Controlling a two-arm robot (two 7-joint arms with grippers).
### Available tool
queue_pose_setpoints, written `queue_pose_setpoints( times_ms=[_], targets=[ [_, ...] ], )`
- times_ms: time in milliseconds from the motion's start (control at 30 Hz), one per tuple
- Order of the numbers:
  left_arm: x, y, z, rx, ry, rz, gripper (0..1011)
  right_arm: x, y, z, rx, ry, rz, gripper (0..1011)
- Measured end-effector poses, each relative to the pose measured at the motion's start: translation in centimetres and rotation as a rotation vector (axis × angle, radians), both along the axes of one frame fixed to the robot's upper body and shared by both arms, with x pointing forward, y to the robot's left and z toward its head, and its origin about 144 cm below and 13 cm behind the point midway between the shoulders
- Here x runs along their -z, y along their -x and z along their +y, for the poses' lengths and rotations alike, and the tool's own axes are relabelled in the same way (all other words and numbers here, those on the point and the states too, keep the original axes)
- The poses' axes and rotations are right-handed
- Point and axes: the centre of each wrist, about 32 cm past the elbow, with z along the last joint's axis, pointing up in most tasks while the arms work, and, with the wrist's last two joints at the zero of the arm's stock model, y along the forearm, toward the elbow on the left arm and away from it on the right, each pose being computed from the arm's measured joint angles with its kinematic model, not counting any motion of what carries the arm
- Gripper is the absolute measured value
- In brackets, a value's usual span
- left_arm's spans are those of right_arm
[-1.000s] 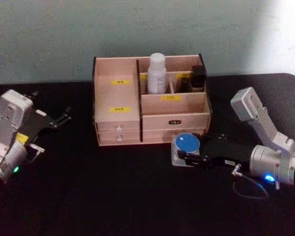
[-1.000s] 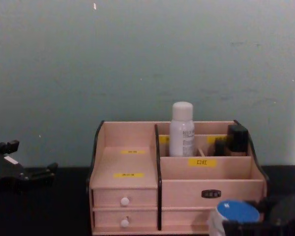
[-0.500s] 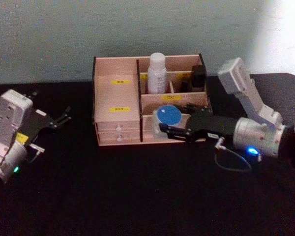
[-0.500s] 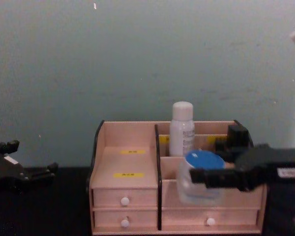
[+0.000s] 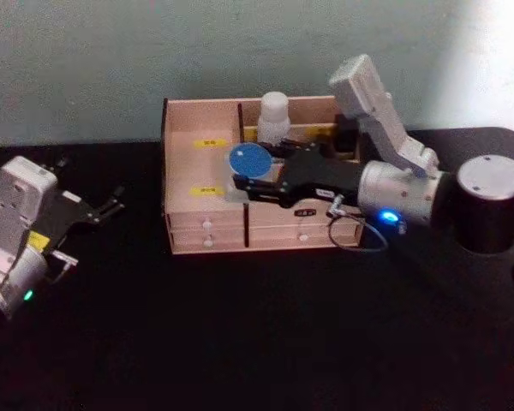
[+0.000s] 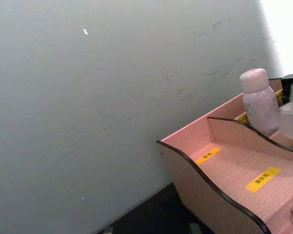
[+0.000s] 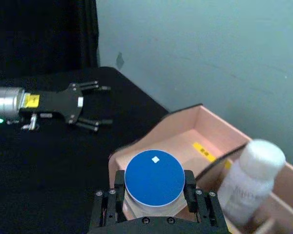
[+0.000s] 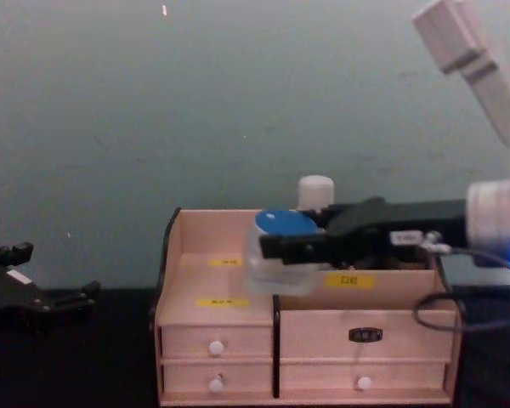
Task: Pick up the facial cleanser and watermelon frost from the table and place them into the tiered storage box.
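Pinching the watermelon frost (image 5: 250,160) in the right gripper (image 5: 255,185), with jaws pressed on opposite sides of the translucent body just under the lid. Hanging it above the tiered storage box (image 5: 207,233) near the dark divider, toward 7 o'clock of the facial cleanser (image 5: 274,116), itself standing upright in a back compartment. Probably handling as a light, rigid jar with smooth, slippery walls. Judging a hold on the body, below the overhanging lid, as safer than one on the lid itself. Looking short and squat, showing a wide round blue lid with a small pale mark towards its edge. Resting the left gripper (image 5: 103,208) at 9 o'clock over the table (image 5: 240,342), fingers spread, holding nothing.
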Motion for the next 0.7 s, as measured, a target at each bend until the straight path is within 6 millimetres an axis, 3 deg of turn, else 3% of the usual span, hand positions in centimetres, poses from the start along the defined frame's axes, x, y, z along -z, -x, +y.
queue_pose_setpoints(
  times_ms=[700],
  targets=[
    [0.0,0.0,0.0,0.000,0.000,0.000,1001,0.0,-5.4,4.7,0.004,0.041,0.025,711]
  ],
)
